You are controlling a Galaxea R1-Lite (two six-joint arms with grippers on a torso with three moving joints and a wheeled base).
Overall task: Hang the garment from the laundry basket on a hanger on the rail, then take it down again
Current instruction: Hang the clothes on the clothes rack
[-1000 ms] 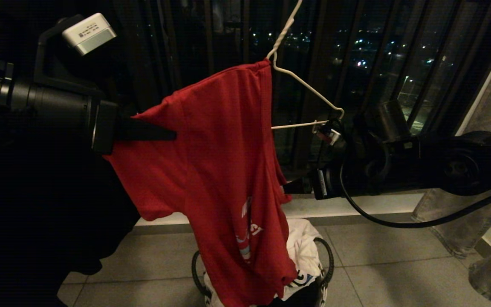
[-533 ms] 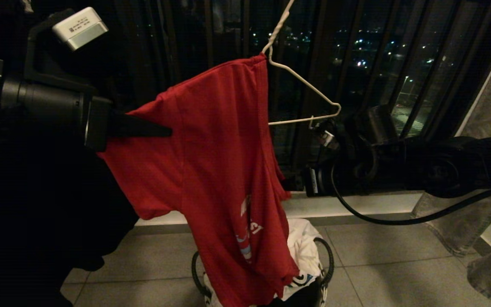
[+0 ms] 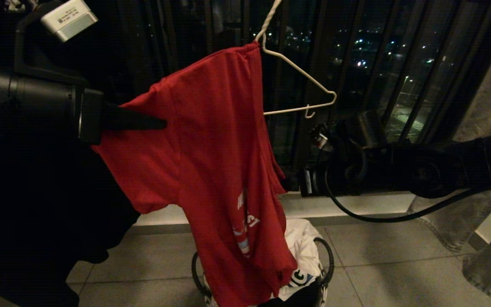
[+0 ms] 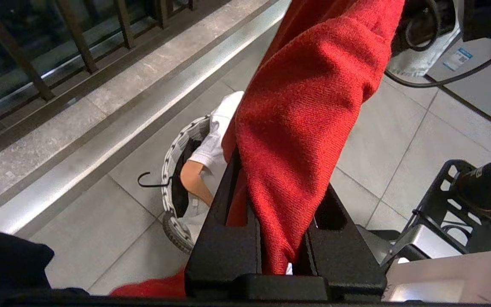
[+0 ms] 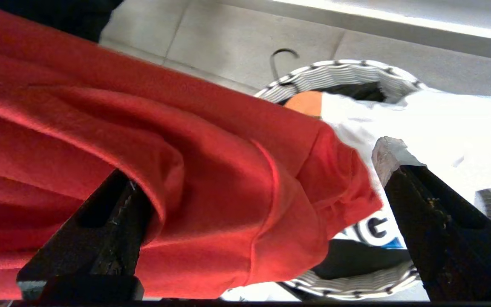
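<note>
Now the left gripper [image 3: 160, 124] clamps the garment [image 3: 211, 170] half-draped on the hanger [image 3: 301, 85], while the wide-open right gripper [image 5: 254, 192] below must likely pull the loose sleeve over the bare arm.

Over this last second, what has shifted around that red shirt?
The right gripper dropped away from the thin white wire hanger's bare end, fingers wide open. Hanger and red short-sleeved T-shirt swung slightly toward the robot's left as the left gripper drew that way. Unchanged: left fingers clamped on the shirt, half the hanger bare, the round white woven basket below.
</note>
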